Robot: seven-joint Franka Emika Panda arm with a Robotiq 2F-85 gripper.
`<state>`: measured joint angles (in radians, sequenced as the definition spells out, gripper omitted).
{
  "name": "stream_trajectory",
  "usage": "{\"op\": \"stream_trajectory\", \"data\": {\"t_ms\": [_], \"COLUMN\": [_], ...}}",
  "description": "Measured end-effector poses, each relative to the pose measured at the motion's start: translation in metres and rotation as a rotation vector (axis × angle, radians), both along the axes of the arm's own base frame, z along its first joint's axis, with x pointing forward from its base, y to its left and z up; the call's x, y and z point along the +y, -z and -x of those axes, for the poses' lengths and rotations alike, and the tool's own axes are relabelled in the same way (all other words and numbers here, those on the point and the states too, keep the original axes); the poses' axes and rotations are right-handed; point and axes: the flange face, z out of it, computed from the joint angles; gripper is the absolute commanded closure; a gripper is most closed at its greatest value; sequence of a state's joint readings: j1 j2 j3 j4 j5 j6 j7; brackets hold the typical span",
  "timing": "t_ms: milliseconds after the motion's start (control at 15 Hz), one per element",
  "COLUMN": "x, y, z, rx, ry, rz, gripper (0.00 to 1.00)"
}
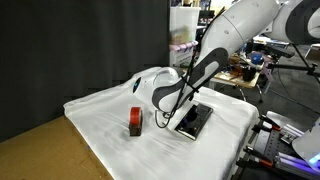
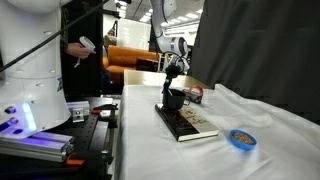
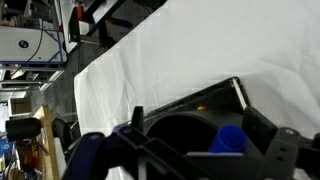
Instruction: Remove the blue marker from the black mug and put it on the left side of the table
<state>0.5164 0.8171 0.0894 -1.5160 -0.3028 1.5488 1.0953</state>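
Now the end effector [image 3: 188, 152] hangs just above the black mug [image 3: 175, 130], jaws spread wide and empty. The blue marker [image 3: 232, 138] stands inside the mug; light, stiff and smooth, it is probably best pinched at its exposed upper end.

Exterior views across table [image 1: 100, 112]; wrist close.

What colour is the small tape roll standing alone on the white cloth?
The tape roll is red; clearest in an exterior view.

The white-draped table [image 1: 100, 125] bears a flat black slab [image 2: 192, 124], a red tape roll and a blue bowl [image 2: 241, 139].
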Motion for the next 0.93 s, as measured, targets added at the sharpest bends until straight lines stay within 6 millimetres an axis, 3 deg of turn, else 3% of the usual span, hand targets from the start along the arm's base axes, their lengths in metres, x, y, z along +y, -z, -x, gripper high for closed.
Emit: {"op": "stream_trajectory", "data": {"t_ms": [133, 200, 267, 400, 933], "x": [0.0003, 0.0007, 0.0009, 0.0012, 0.0084], "y": [0.0002, 0.0006, 0.0008, 0.0007, 0.0003], "z": [0.0002, 0.0006, 0.0008, 0.0010, 0.0051], "rx": [0.000, 0.000, 0.001, 0.000, 0.004], "ry": [0.000, -0.001, -0.001, -0.001, -0.006], "rz": [0.000, 0.001, 0.001, 0.001, -0.008], "gripper": [0.00, 0.06, 0.28, 0.32, 0.86]}}
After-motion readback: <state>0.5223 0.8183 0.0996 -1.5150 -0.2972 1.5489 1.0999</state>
